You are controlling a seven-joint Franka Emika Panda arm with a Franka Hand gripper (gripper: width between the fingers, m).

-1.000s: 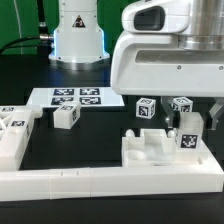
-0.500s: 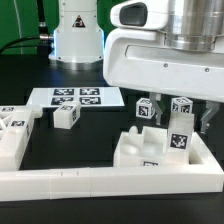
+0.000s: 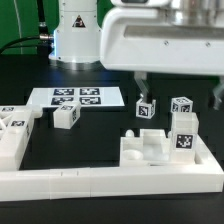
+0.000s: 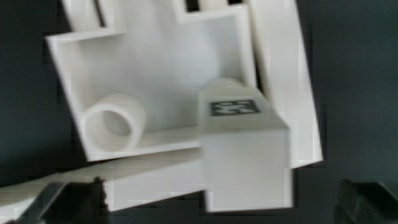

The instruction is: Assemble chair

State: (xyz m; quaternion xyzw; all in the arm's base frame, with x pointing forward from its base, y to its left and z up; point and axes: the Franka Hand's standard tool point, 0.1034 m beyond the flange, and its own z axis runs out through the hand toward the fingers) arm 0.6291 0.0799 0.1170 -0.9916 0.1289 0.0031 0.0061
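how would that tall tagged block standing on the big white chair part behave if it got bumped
The tall block stands upright, taller than wide, so a sideways bump would probably tip it, unless it is slotted in. It looks like rigid plastic, likely stiff. Its flat faces make rolling unlikely.

My glossy white boxy wrist housing (image 3: 160,45), rounded edges. Two thin dark fingers (image 3: 140,84). White cylindrical base column (image 3: 78,30).
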